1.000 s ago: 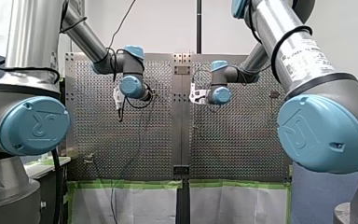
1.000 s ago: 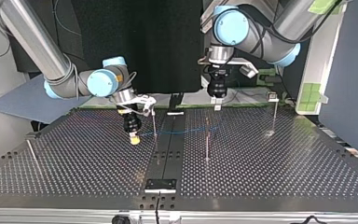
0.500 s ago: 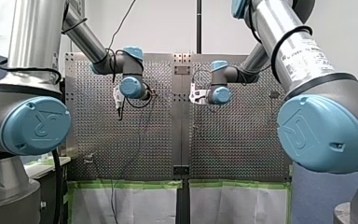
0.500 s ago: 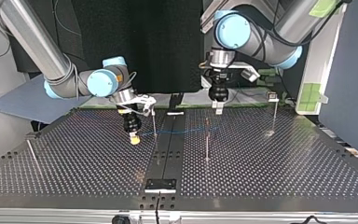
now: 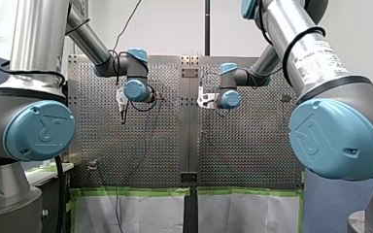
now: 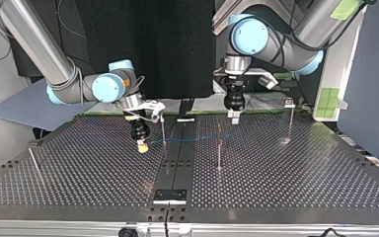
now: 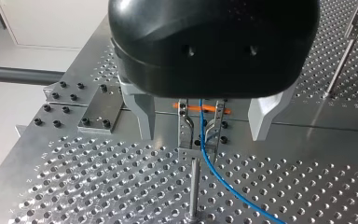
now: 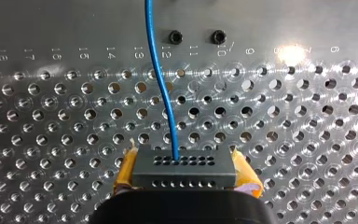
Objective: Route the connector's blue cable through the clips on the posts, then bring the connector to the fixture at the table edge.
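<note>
Front view: both arms reach out over the perforated desk [image 5: 252, 145]; little else reads there

Top view: my right hand [image 6: 141, 144] hangs low at the left, and the blue cable [image 6: 197, 138] runs sideways from it toward my left hand [image 6: 235, 114], the nearer one to the middle post [image 6: 219, 148]

Left wrist view: metal fingers [image 7: 140, 112] stand apart, straddling the clip [image 7: 200, 128], the cable touching it

Right wrist view: yellow pads [image 8: 126, 170] clamp the connector [image 8: 184, 167], long axis across the hand, cable face pointing ahead
</note>
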Action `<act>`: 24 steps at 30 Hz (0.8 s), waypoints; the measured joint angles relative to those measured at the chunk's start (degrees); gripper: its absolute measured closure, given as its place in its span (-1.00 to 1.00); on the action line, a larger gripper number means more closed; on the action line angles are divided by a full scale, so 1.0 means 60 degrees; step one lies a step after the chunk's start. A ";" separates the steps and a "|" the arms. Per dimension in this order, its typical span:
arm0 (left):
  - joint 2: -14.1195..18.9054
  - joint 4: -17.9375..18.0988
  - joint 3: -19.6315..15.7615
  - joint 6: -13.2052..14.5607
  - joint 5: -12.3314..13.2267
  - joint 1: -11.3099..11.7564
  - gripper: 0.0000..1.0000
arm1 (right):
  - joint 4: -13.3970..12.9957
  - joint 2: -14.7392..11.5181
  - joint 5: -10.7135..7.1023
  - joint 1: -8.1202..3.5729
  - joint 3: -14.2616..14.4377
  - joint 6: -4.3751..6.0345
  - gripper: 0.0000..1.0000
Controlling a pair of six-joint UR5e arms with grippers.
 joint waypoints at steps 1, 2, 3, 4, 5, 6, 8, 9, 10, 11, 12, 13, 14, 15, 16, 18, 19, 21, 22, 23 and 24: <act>0.0000 -0.0002 0.0001 0.0001 0.0001 0.0000 -1.00 | 0.0003 0.0000 -0.0002 0.0004 0.0000 0.0000 1.00; 0.0000 -0.0004 0.0001 0.0001 0.0006 0.0002 -1.00 | 0.0005 0.0000 -0.0001 0.0006 0.0000 0.0002 1.00; 0.0000 -0.0005 0.0002 0.0002 0.0009 0.0006 -1.00 | 0.0007 0.0000 0.0000 0.0006 -0.0001 0.0002 1.00; 0.0000 -0.0006 0.0002 0.0005 0.0011 0.0009 -1.00 | 0.0006 0.0002 0.0002 0.0006 0.0000 0.0001 1.00; 0.0000 -0.0006 0.0002 0.0011 0.0014 0.0008 -1.00 | 0.0005 0.0002 0.0003 0.0006 0.0000 0.0001 1.00; 0.0000 -0.0009 0.0002 0.0018 0.0015 0.0008 -1.00 | 0.0004 0.0001 0.0003 0.0007 0.0000 0.0000 1.00; 0.0000 -0.0015 0.0002 0.0033 0.0025 0.0008 -1.00 | 0.0001 0.0002 0.0006 0.0007 0.0000 0.0000 1.00; -0.0001 -0.0016 0.0002 0.0037 0.0034 0.0004 -1.00 | 0.0001 0.0002 0.0006 0.0009 -0.0001 0.0000 1.00; 0.0000 -0.0018 0.0002 0.0040 0.0046 0.0001 -1.00 | 0.0000 0.0002 0.0006 0.0009 0.0000 0.0000 1.00; 0.0000 -0.0018 0.0002 0.0042 0.0064 -0.0004 -1.00 | 0.0000 0.0002 0.0006 0.0009 0.0000 0.0000 1.00; 0.0000 -0.0017 0.0002 0.0044 0.0086 -0.0008 -1.00 | 0.0000 0.0001 0.0006 0.0010 0.0000 0.0001 1.00; -0.0002 -0.0015 0.0002 0.0044 0.0109 -0.0015 -1.00 | -0.0001 0.0001 0.0002 0.0009 0.0000 0.0002 1.00; -0.0001 -0.0009 0.0002 0.0045 0.0149 -0.0027 -1.00 | -0.0001 0.0001 0.0000 0.0009 0.0000 0.0004 1.00; -0.0002 -0.0006 0.0002 0.0046 0.0191 -0.0038 -1.00 | -0.0001 0.0001 -0.0002 0.0009 0.0000 0.0004 1.00; -0.0003 0.0000 0.0002 0.0047 0.0243 -0.0048 -1.00 | -0.0001 0.0001 -0.0004 0.0006 0.0000 0.0004 1.00; -0.0006 0.0012 0.0002 0.0067 0.0371 -0.0075 -1.00 | -0.0004 0.0001 -0.0006 0.0008 0.0000 0.0006 1.00; -0.0007 0.0015 0.0002 0.0088 0.0415 -0.0088 -1.00 | -0.0007 0.0000 -0.0007 0.0008 0.0000 0.0006 1.00; -0.0009 0.0019 0.0005 0.0157 0.0494 -0.0123 -1.00 | -0.0011 0.0001 -0.0007 0.0009 0.0000 0.0007 1.00; -0.0011 0.0020 0.0009 0.0183 0.0516 -0.0138 -1.00 | -0.0014 0.0000 -0.0008 0.0009 0.0000 0.0006 1.00; -0.0011 0.0024 0.0015 0.0204 0.0532 -0.0158 -1.00 | -0.0018 0.0000 -0.0008 0.0009 0.0000 0.0007 1.00; -0.0012 0.0029 0.0032 0.0222 0.0538 -0.0194 -1.00 | -0.0025 0.0001 -0.0011 0.0009 0.0000 0.0006 1.00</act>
